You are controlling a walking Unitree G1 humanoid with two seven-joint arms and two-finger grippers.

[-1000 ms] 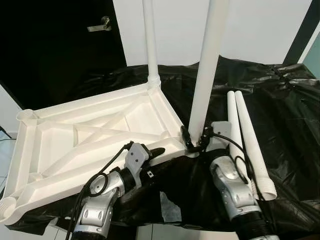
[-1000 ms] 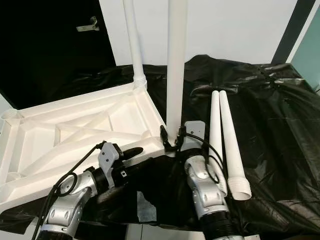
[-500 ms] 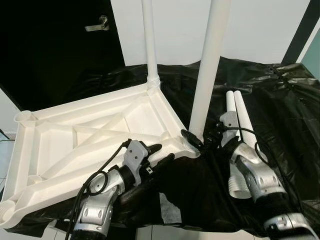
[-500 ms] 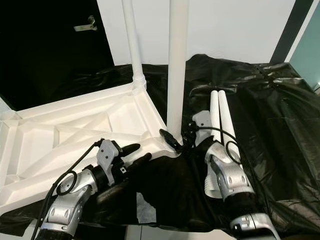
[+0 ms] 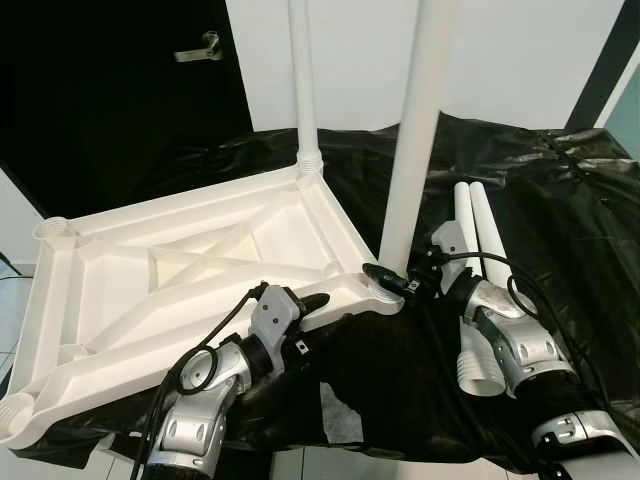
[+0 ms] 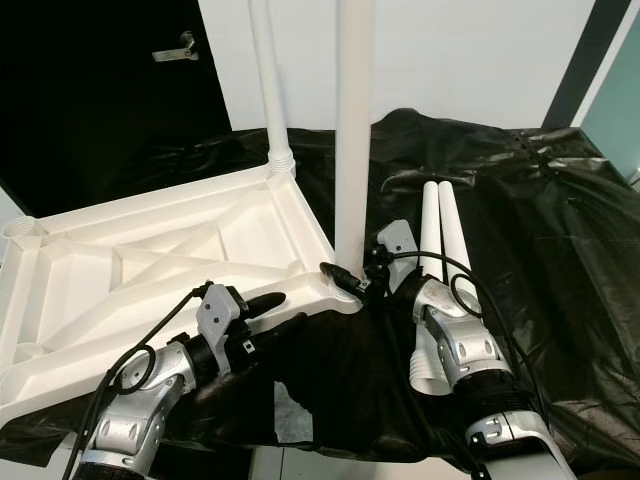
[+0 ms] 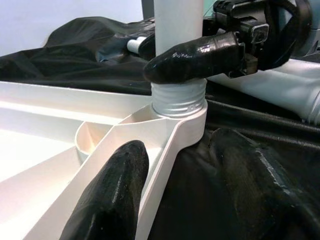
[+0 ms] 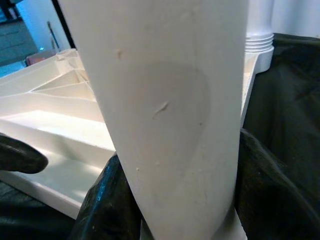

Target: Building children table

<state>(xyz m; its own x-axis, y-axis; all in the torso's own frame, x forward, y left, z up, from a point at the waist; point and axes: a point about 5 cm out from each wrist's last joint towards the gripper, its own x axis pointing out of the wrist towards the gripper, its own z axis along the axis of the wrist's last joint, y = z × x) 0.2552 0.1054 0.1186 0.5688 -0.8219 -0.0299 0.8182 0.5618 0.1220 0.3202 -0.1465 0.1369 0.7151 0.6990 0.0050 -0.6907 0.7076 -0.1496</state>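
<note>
**Two legs up, two still lying on the sheet**

I read this job as about half done. The white tabletop lies upside down on the black sheet, its ribbed underside facing me. On its left side I see two corner sockets with nothing in them, one at the far left corner and one at the near left corner. The far leg stands upright in its far right corner. The near leg stands in the near right corner socket, with its threaded end partly showing above the rim in the left wrist view, so I judge it is not fully seated. Two spare legs lie side by side on the sheet, to the right of the tabletop.

My left gripper reaches forward at the tabletop's near edge, fingers spread apart, one over the rim and one over the sheet, gripping nothing. My right gripper comes in from the right, wrist bent inward, and its fingers wrap the base of the near leg just above the socket.
</note>
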